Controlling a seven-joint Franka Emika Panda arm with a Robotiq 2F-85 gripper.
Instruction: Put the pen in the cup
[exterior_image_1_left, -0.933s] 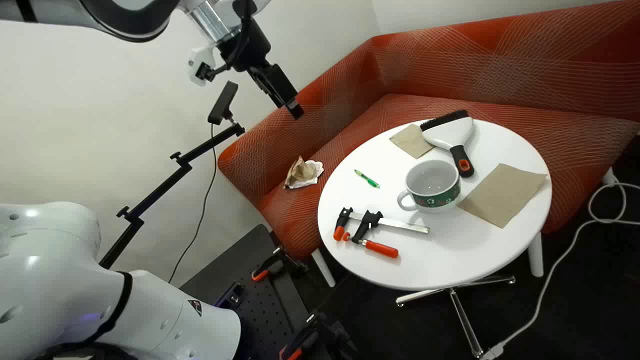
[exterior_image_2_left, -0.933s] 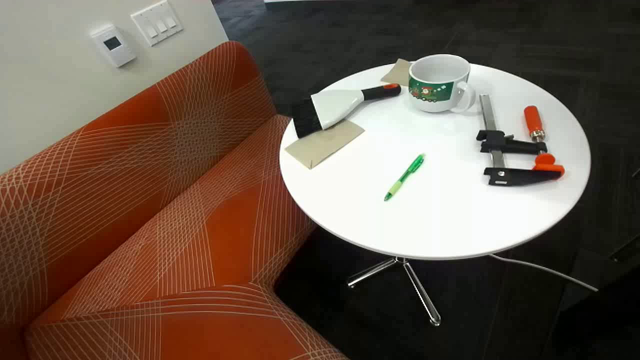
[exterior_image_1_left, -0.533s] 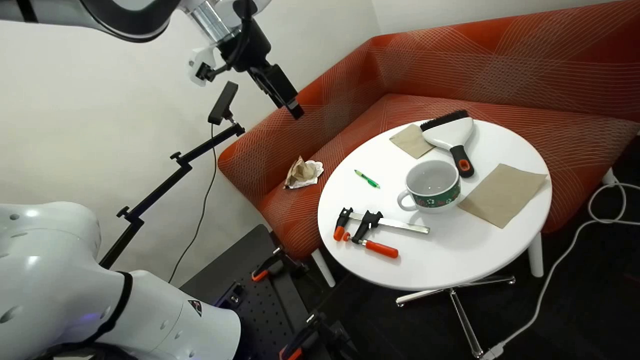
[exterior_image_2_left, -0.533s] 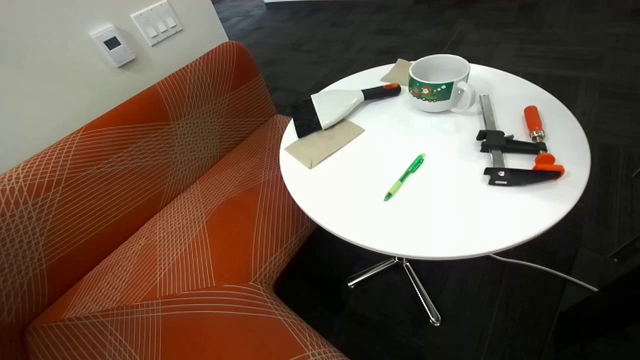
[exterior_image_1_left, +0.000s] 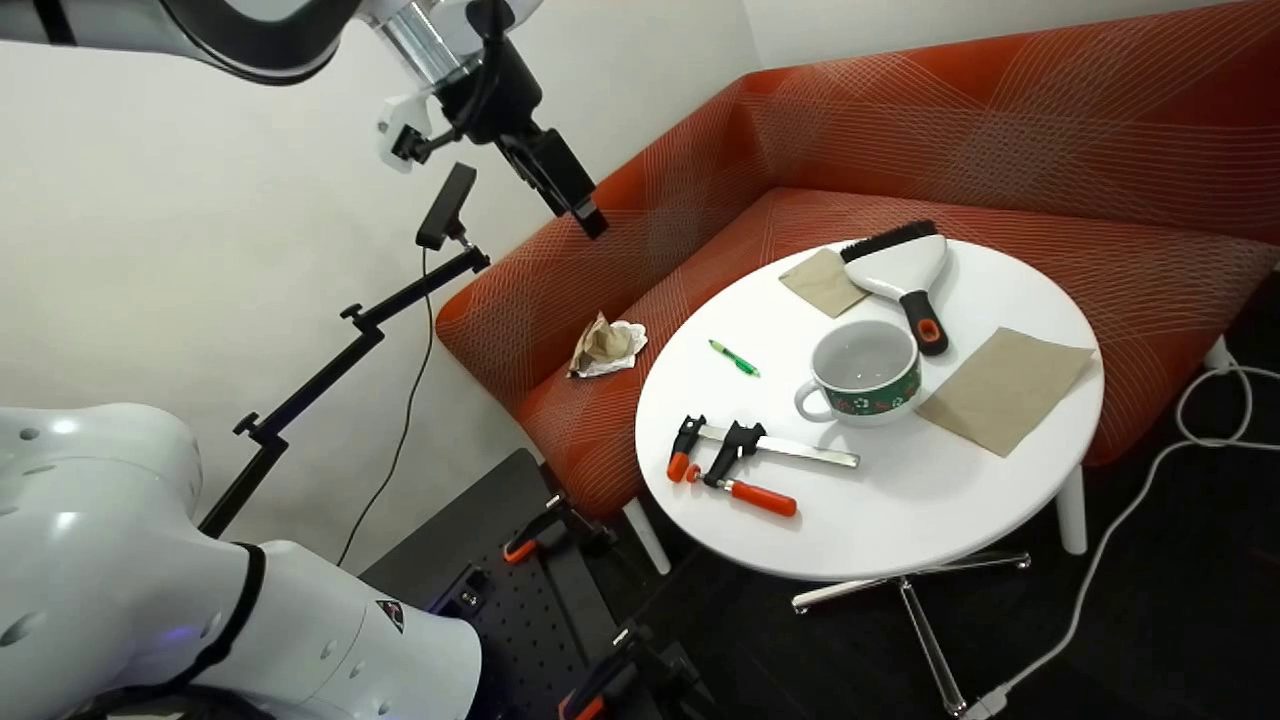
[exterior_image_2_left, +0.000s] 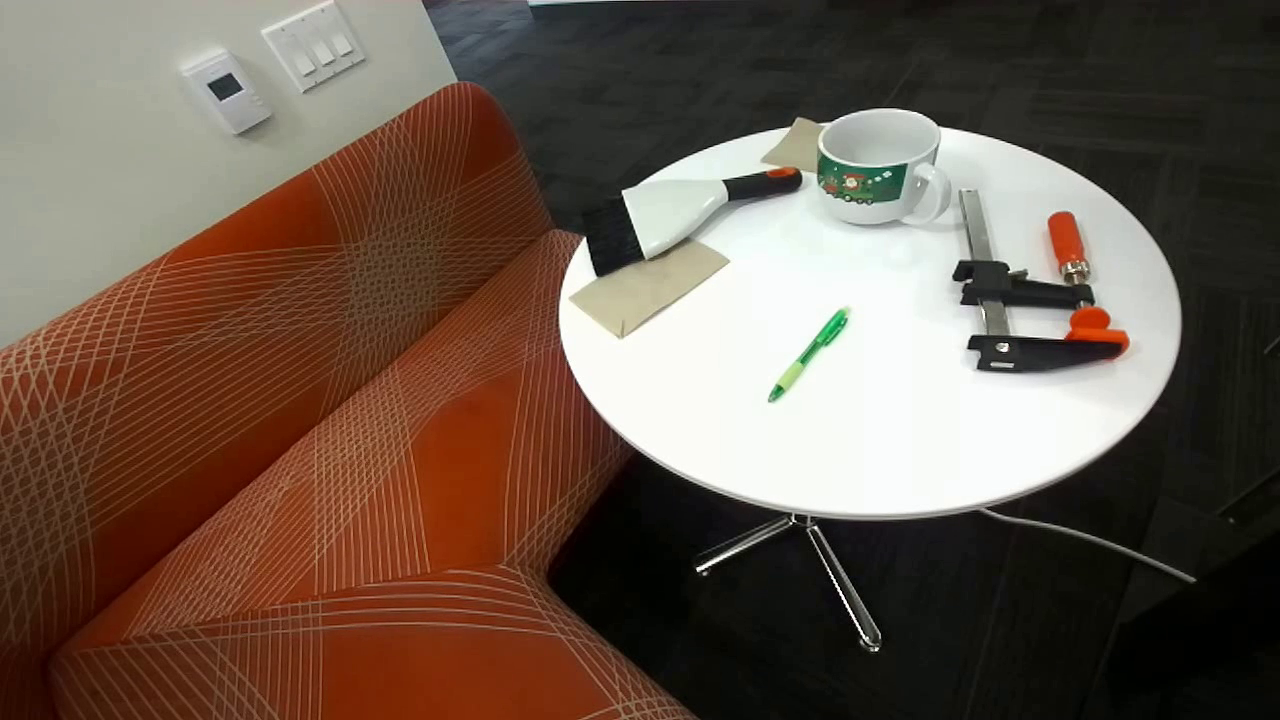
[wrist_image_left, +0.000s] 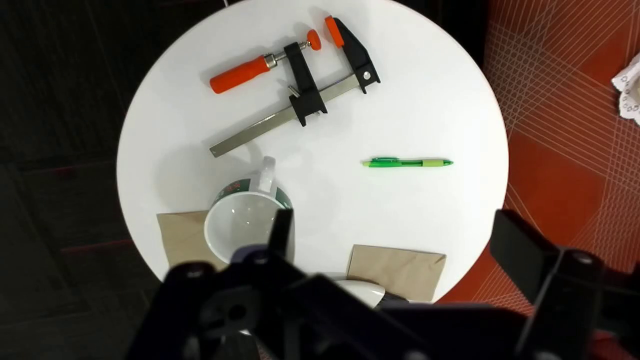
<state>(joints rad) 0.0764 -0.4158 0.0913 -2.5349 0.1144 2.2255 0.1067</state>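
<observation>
A red-orange sofa (exterior_image_1_left: 1000, 140) is seen in both exterior views. A round white worktop (exterior_image_1_left: 880, 530) is placed just beside it. The end effector (wrist_image_left: 393, 219) is held well above the worktop; in the wrist view its fingers are seen spread wide, with nothing gripped between them. A bar clamp (wrist_image_left: 307, 102) is laid flat near the worktop rim. A white brush (exterior_image_2_left: 675, 210) with black bristles is laid across the worktop from it. A sheet of brown paper (exterior_image_1_left: 1008, 390) is set near the rim; a second brown sheet (exterior_image_2_left: 655, 287) is partly covered by the bristles. The cup (exterior_image_2_left: 868, 180), whitish with a green printed band, is stood upright between brush handle and clamp. The green pen (wrist_image_left: 407, 163) is laid flat on the worktop, well apart from the cup, between the clamp and the second brown sheet
</observation>
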